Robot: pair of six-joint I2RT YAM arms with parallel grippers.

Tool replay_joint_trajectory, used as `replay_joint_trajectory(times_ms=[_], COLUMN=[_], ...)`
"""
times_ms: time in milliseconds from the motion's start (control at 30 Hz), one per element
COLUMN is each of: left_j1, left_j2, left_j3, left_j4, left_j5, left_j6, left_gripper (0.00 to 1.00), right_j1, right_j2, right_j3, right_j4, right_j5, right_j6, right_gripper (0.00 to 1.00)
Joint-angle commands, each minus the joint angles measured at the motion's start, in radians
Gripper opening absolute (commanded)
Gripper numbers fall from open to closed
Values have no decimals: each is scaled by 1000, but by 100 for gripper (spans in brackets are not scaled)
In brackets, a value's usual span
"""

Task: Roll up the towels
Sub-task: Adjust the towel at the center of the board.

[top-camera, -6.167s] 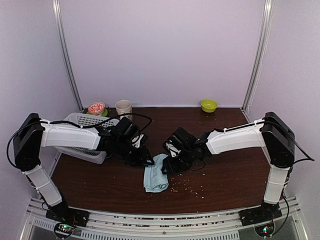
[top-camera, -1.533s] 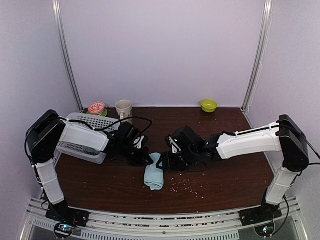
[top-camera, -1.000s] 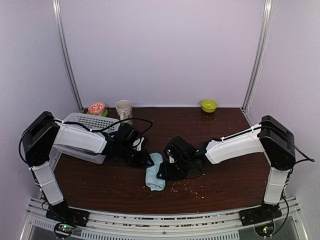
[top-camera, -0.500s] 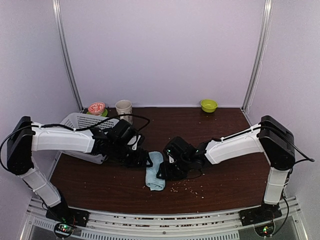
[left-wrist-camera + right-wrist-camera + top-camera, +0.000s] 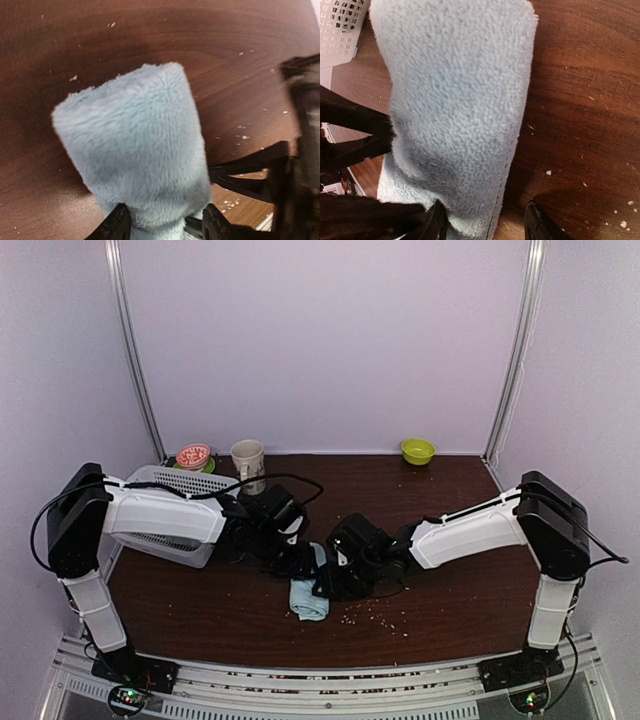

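Found no legible txt, labels, brands or nos. in any view. Checked towel (image 5: 308, 598), basket (image 5: 170, 480), mug (image 5: 247, 455), green bowl (image 5: 417, 450) & arm housings: nothing readable. Red pattern on dish (image 5: 192, 455) at back left was too small to make out as writing.

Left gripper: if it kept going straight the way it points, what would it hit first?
The light blue towel, which lies right ahead of the left gripper and reaches between its fingers. Depth is unclear, but nothing looks nearer.
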Motion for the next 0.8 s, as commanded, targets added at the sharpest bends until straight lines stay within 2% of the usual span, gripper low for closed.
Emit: replay_joint_trajectory(times_ms=[0,200,333,567,767], left_j1=[-2,0,0,-2,-2], left_j2=[51,70,73,102,89], left_j3=[-5,0,41,78,88], left_j4=[19,1,-70,-100,-130], left_j5=[-18,-31,-61,-71,-102], left_j6=[-27,-24,7,8,-1], left_gripper=[51,57,64,65,64], right_j1=[0,-9,-19,-20,0], right_j2=[-15,-80,-175,-263,-232], right_j3=[-45,-81,-128,-178,-170], right_j4=[-13,-6,-27,-19,69], right_j5=[42,45,75,106,24], right_j6=[15,19,5,-29,-36], right_gripper=[53,55,55,55,50])
